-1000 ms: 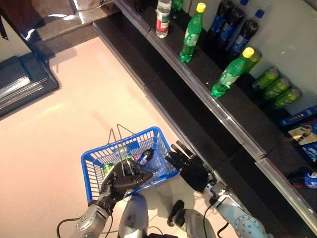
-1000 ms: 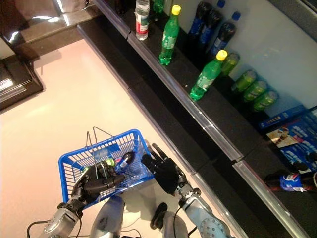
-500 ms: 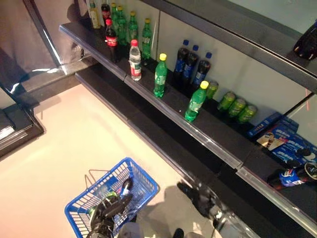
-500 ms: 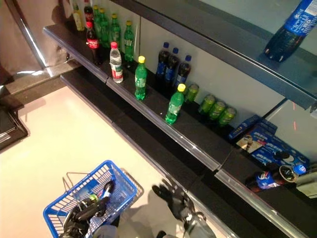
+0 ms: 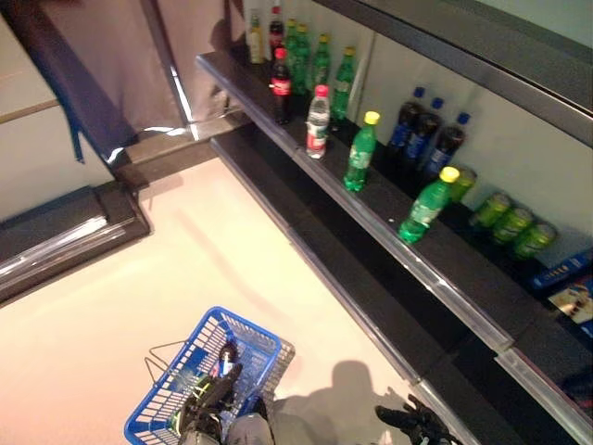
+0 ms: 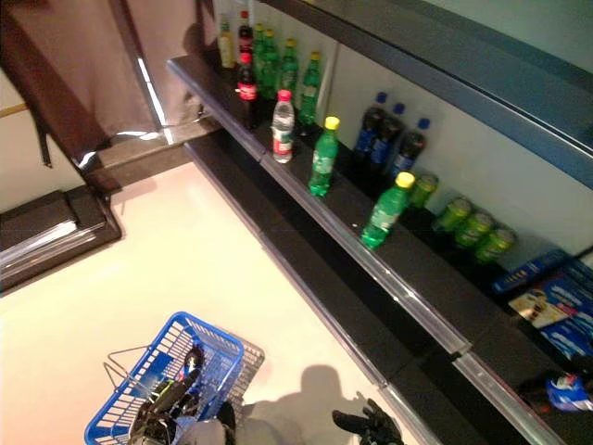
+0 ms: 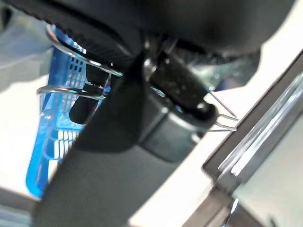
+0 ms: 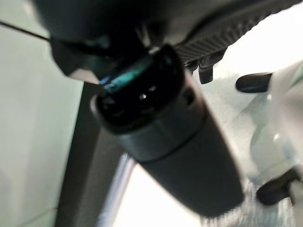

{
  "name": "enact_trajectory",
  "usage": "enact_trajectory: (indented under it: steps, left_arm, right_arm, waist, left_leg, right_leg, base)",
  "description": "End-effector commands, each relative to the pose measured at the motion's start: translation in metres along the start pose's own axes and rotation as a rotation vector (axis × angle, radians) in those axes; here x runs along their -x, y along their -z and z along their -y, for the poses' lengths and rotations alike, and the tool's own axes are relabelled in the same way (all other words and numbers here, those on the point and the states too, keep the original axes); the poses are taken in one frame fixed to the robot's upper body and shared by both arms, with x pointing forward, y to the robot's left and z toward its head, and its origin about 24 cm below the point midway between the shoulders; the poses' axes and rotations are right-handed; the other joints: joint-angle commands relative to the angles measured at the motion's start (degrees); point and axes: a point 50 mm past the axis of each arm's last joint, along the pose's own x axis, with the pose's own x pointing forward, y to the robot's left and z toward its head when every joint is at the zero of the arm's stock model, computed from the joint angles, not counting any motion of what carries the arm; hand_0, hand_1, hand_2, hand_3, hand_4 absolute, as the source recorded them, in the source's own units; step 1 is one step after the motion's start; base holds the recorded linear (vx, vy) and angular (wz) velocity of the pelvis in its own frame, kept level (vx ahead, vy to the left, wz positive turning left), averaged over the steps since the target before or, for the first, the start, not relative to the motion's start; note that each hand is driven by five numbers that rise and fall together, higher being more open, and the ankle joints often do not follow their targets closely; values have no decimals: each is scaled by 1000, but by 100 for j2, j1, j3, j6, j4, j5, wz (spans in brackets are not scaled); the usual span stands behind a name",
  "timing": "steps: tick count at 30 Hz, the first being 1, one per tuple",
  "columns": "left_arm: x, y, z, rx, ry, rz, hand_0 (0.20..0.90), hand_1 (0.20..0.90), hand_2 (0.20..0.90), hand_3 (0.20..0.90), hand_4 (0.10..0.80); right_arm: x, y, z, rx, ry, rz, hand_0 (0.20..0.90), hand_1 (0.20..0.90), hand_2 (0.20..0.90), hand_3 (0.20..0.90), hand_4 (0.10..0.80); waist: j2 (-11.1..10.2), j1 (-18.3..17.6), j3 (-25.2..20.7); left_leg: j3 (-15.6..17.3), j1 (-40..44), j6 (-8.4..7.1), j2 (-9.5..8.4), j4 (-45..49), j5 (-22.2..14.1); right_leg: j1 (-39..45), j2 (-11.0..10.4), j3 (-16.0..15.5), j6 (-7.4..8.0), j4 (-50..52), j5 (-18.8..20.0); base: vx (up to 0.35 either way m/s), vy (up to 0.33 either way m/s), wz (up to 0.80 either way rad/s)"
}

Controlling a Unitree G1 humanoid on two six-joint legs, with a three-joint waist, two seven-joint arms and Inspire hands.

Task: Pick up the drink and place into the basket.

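Observation:
The blue basket (image 5: pixel 243 322) hangs at the lower left, raised off the pale floor. My left hand (image 5: pixel 209 405) is shut on its thin wire handles (image 7: pixel 71 90). A dark drink bottle (image 5: pixel 223 356) lies inside the basket. My right hand (image 5: pixel 414 425) shows at the bottom edge, right of the basket and apart from it. Its fingers are straight and it holds nothing. On the long dark shelf (image 5: pixel 389 234) stand green bottles with yellow caps (image 5: pixel 359 153), a clear bottle with a red cap (image 5: pixel 317 122) and dark bottles with blue caps (image 5: pixel 422 144).
Green cans (image 5: pixel 514 227) lie further right on the shelf, and more bottles (image 5: pixel 298 56) stand at its far end. A lower dark ledge (image 5: pixel 324 278) runs along the floor under the shelf. A dark low platform (image 5: pixel 65 241) lies at the left.
The whole picture has shifted, so the camera has moved. My right hand now shows lower and further from the blue basket than one second ago. My left hand still holds the handles.

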Motion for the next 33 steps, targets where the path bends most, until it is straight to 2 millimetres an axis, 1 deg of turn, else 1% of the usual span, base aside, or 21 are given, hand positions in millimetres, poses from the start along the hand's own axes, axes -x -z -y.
enact_trajectory:
  steps: [1, 2, 4, 5, 6, 8, 10, 11, 13, 14, 16, 19, 21, 22, 23, 24, 25, 27, 29, 30, 33]
  left_arm:
    - [2, -55, 32, -37, 216, 299, 300, 300, 300, 200, 100]
    - [1, -57, 31, -45, 221, 301, 300, 300, 300, 200, 100]
    - [0, -58, 30, -37, 223, 301, 300, 300, 300, 200, 100]
    - [-2, -60, 29, -28, 228, 300, 300, 300, 300, 200, 100]
    - [-3, -60, 32, -31, 243, 303, 300, 300, 300, 200, 100]
    - [-4, -61, 38, -23, 250, 301, 300, 300, 300, 200, 100]
    - [-5, -59, 43, -9, 252, 303, 300, 300, 300, 200, 100]
    - [-5, -57, 46, -7, 261, 297, 300, 300, 300, 200, 100]
    - [-6, -54, 47, 22, 269, 282, 300, 300, 300, 200, 100]
    - [-6, -52, 45, 26, 273, 277, 300, 300, 300, 200, 100]
    - [-6, -50, 44, 19, 282, 280, 300, 300, 300, 200, 100]
    - [-5, -49, 44, 11, 291, 283, 300, 300, 300, 200, 100]
    - [-4, -45, 46, 4, 299, 276, 300, 300, 300, 200, 100]
    - [-3, -42, 46, 2, 292, 267, 300, 300, 300, 200, 100]
    - [-3, -38, 46, 14, 268, 256, 300, 300, 300, 200, 100]
    - [-2, -36, 46, 33, 265, 249, 300, 300, 300, 200, 100]
    - [-2, -36, 47, 40, 280, 252, 300, 300, 300, 200, 100]
    - [0, -33, 49, 27, 307, 265, 300, 300, 300, 200, 100]
    - [1, -35, 51, 31, 312, 272, 300, 300, 300, 200, 100]
    - [-1, -41, 51, 37, 318, 281, 300, 300, 300, 200, 100]
    - [-2, -49, 48, 70, 307, 291, 300, 300, 300, 200, 100]
  right_arm:
    - [-2, -4, 2, 14, 24, 33, 900, 900, 900, 900, 800]
    - [-3, 1, 2, -19, 44, 7, 900, 900, 900, 900, 800]
    - [-3, 1, 3, -29, 57, 1, 900, 900, 900, 900, 800]
    - [-4, 2, 6, -32, 80, -6, 900, 900, 900, 900, 800]
    - [-4, 5, 11, -38, 106, -15, 900, 900, 900, 900, 800]
    - [-4, 12, 18, -49, 111, -32, 900, 900, 900, 900, 800]
    - [-4, 16, 23, -58, 121, -45, 900, 900, 900, 900, 800]
    - [-3, 20, 26, -79, 135, -56, 900, 900, 900, 900, 800]
    - [-3, 25, 31, -133, 159, -86, 900, 900, 900, 900, 800]
    - [-3, 27, 31, -168, 170, -108, 900, 900, 900, 900, 800]
    - [-3, 29, 31, -192, 178, -125, 900, 900, 900, 900, 800]
    - [-2, 31, 32, -204, 185, -136, 900, 900, 900, 900, 800]
    - [-1, 35, 36, -225, 194, -149, 900, 900, 900, 900, 800]
    - [0, 38, 39, -239, 207, -156, 900, 900, 900, 900, 800]
    - [1, 40, 37, -241, 222, -175, 900, 900, 900, 900, 800]
    - [2, 41, 37, -230, 224, -179, 900, 900, 900, 900, 800]
    - [1, 39, 39, -192, 208, -148, 900, 900, 900, 900, 800]
    - [-1, 26, 41, -120, 193, -77, 900, 900, 900, 900, 800]
    - [-2, 15, 41, -106, 188, -42, 900, 900, 900, 900, 800]
    - [-4, 8, 42, -111, 173, -15, 900, 900, 900, 900, 800]
    - [-7, -3, 38, -90, 150, 11, 900, 900, 900, 900, 800]
  waist:
    - [44, 225, -35]
    - [110, 186, -45]
    - [193, 147, -67]
    - [288, -13, -68]
    - [292, -232, -63]
    - [228, -350, -101]
    - [109, -437, -122]
    - [39, -516, -116]
    - [-15, -672, -133]
    - [-68, -730, -86]
    - [-68, -802, -49]
    - [-89, -844, -28]
    - [-88, -889, -144]
    - [-53, -956, -202]
    - [46, -1018, -297]
    - [94, -1058, -348]
    - [29, -1068, -402]
    - [-61, -1011, -433]
    - [-135, -897, -375]
    - [-183, -744, -241]
    - [-165, -543, -149]
  left_leg:
    - [-240, 169, -170, -15, 223, -273]
    - [-288, 286, -23, -197, 135, -366]
    - [-272, 323, 59, -225, 18, -266]
    - [-374, 442, 115, -287, -144, -271]
    - [-562, 486, 137, -429, -228, -273]
    - [-817, 509, 142, -591, -292, -255]
    - [-897, 464, 128, -743, -236, -278]
    - [-1004, 483, 142, -876, -219, -341]
    - [-1168, 550, 186, -1049, -231, -498]
    - [-1212, 710, 193, -1137, -253, -632]
    - [-1242, 907, 221, -1151, -182, -890]
    - [-1251, 1123, 263, -1192, -14, -1169]
    - [-1314, 1247, 278, -1280, 281, -1304]
    - [-1359, 1275, 210, -1271, 600, -1194]
    - [-1214, 1415, -67, -1142, 1038, -664]
    - [-1188, 1407, -314, -1069, 1586, -141]
    - [-1108, 1278, -487, -1073, 2183, 256]
    - [-995, 797, -638, -1021, 3220, 740]
    - [-924, 34, -567, -871, 3587, 701]
    - [-947, -648, -385, -668, 3458, 460]
    - [-1216, -736, -212, -401, 1974, 301]
  right_leg:
    - [-362, -50, 424, 273, -15, 1046]
    - [-623, -74, 524, 279, 702, 1112]
    - [-861, -17, 538, 164, 1050, 1193]
    - [-1111, 406, 897, 71, 1357, 970]
    - [-1206, 1110, 1267, -98, 1144, 649]
    - [-1144, 1540, 1443, -308, 753, 503]
    - [-968, 1815, 1716, -489, -230, 437]
    - [-1019, 1907, 2023, -457, -846, 690]
    - [-1549, 1912, 2198, -281, -1220, 1331]
    - [-2014, 1802, 2085, -132, -1288, 1790]
    - [-2298, 1731, 1790, -34, -1400, 2043]
    - [-2437, 1698, 1583, -12, -1378, 2127]
    - [-2232, 1795, 1515, -229, -1225, 1942]
    - [-2187, 1897, 1573, -314, -1077, 1835]
    - [-2077, 1988, 1315, -482, -839, 1588]
    - [-1917, 2095, 1285, -627, -813, 1444]
    - [-1720, 2046, 1200, -742, -893, 1360]
    - [-1367, 1983, 1160, -888, -995, 1208]
    - [-1155, 1949, 1301, -951, -959, 1030]
    - [-928, 1966, 1672, -970, -952, 901]
    - [-689, 2053, 2291, -913, -920, 662]
  base:
    - [418, 643, 29]
    - [263, 584, 23]
    - [130, 352, 41]
    - [279, 343, 39]
    - [307, 317, 28]
    - [353, 170, 92]
    - [369, 64, 121]
    - [347, 46, 85]
    - [459, 34, 68]
    - [431, 22, 59]
    - [413, 0, 46]
    - [354, -6, 28]
    - [496, 10, 14]
    - [509, 1, 32]
    - [500, -18, 40]
    - [522, -45, 68]
    - [381, -43, 60]
    - [437, -16, 18]
    - [381, 28, -23]
    - [334, 84, -26]
    - [330, 190, -59]
